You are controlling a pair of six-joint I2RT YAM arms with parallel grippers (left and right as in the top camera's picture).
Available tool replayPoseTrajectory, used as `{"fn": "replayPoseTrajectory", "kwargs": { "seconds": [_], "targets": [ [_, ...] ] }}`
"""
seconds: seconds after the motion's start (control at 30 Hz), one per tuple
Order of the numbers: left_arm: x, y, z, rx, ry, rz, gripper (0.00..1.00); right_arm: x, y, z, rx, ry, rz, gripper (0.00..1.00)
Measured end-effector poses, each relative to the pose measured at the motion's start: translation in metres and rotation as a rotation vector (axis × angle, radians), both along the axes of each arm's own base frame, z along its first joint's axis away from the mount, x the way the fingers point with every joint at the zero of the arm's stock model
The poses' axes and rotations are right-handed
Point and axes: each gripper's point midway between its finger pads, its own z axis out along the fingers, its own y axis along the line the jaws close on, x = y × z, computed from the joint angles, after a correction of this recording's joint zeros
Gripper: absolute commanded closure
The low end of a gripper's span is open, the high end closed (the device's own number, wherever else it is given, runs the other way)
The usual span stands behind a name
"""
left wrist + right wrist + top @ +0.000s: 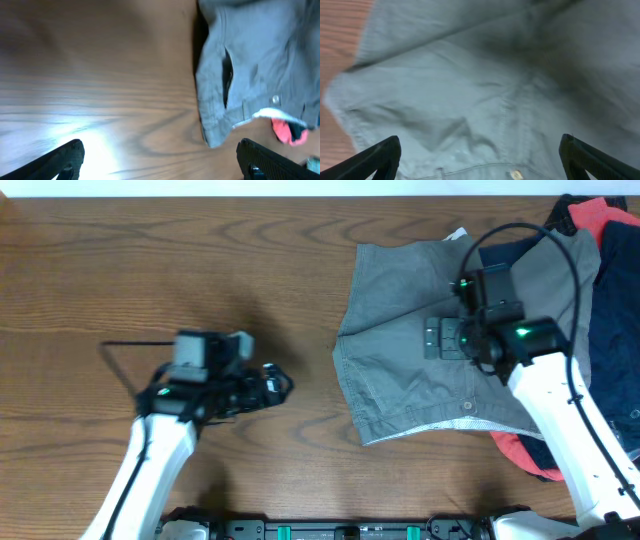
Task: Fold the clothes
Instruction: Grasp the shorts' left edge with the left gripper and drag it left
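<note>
So the grey trousers [420,360] lie spread at the right of the table [150,260], partly over the navy and red pile [612,310]. The right gripper [477,145] hovers above them, jaws wide apart, probably lining up a grab. The left gripper [275,385] sits over bare wood, jaws spread too.

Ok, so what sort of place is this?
Most likely a robotics lab or test bench: the left arm and right arm work at a wood-grain table, with grey trousers and a pile of navy and red garments laid out.
</note>
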Motion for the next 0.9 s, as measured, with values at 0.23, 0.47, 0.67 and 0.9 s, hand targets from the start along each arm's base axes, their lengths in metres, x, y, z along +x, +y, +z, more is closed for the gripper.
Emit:
{"fn": "replayPoseTrajectory", "kwargs": {
  "seconds": [0.23,0.47,0.67,0.9],
  "targets": [
    [-0.009,-0.069,-0.039,-0.041,0.135,-0.109,0.02,-0.01,-0.043,-0.007,-0.015,0.065,-0.13,0.01],
    [-0.019,-0.133,-0.071,-0.081,0.172,-0.188,0.02,-0.017,-0.056,-0.009,-0.02,0.094,-0.167,0.01],
    [-0.039,-0.175,-0.086,-0.121,0.194,-0.253,0.75,-0.017,-0.062,-0.009,-0.02,0.097,-0.186,0.01],
    [-0.057,-0.17,-0.102,-0.07,0.283,-0.252,0.94,-0.017,-0.062,-0.009,-0.02,0.097,-0.187,0.01]
  ]
}}
